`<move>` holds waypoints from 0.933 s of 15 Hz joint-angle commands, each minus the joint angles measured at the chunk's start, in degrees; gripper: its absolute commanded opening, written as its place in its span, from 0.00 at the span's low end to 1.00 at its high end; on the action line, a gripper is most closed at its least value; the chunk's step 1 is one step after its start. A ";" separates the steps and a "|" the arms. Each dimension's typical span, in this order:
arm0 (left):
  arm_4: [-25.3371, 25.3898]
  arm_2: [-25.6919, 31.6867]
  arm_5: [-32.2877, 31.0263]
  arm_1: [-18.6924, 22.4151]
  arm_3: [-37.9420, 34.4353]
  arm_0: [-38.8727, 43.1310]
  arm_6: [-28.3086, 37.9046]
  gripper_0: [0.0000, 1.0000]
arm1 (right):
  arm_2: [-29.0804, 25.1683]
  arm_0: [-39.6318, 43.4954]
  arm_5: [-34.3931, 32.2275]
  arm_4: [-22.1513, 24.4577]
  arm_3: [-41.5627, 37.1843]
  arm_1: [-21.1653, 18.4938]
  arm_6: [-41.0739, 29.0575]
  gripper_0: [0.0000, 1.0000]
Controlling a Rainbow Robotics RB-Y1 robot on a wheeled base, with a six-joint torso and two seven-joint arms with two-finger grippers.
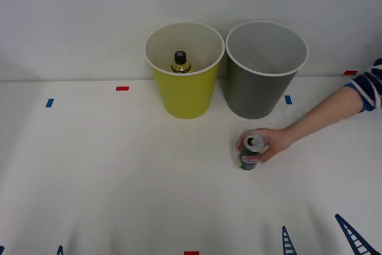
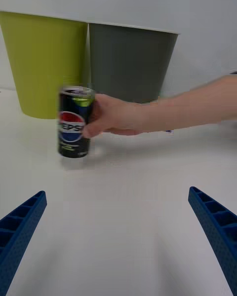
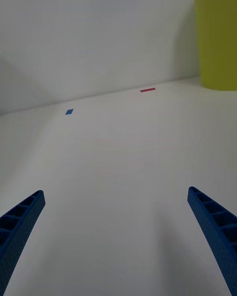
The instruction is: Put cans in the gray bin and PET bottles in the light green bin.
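A dark-labelled can is held upright just above the white table in front of the gray bin, and a person's hand grips it from the right. The right wrist view shows the can, the hand and the gray bin behind. A PET bottle with a black cap stands inside the light green bin. My right gripper hangs open near the front edge, well short of the can, fingers wide. My left gripper is open at the front left.
Both bins stand side by side at the back of the table, against a white wall. The person's forearm reaches in from the right. Small red tape and blue tape marks lie on the tabletop.
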 commanded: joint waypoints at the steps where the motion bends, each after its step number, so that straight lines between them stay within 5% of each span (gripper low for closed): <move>1: 0.00 0.00 0.00 0.00 0.00 0.00 0.00 1.00 | 0.00 0.00 0.00 0.00 0.00 0.00 0.00 1.00; 14: 0.00 0.00 0.00 0.00 0.00 0.00 0.00 1.00 | 0.00 0.00 0.00 0.00 0.00 0.00 0.00 1.00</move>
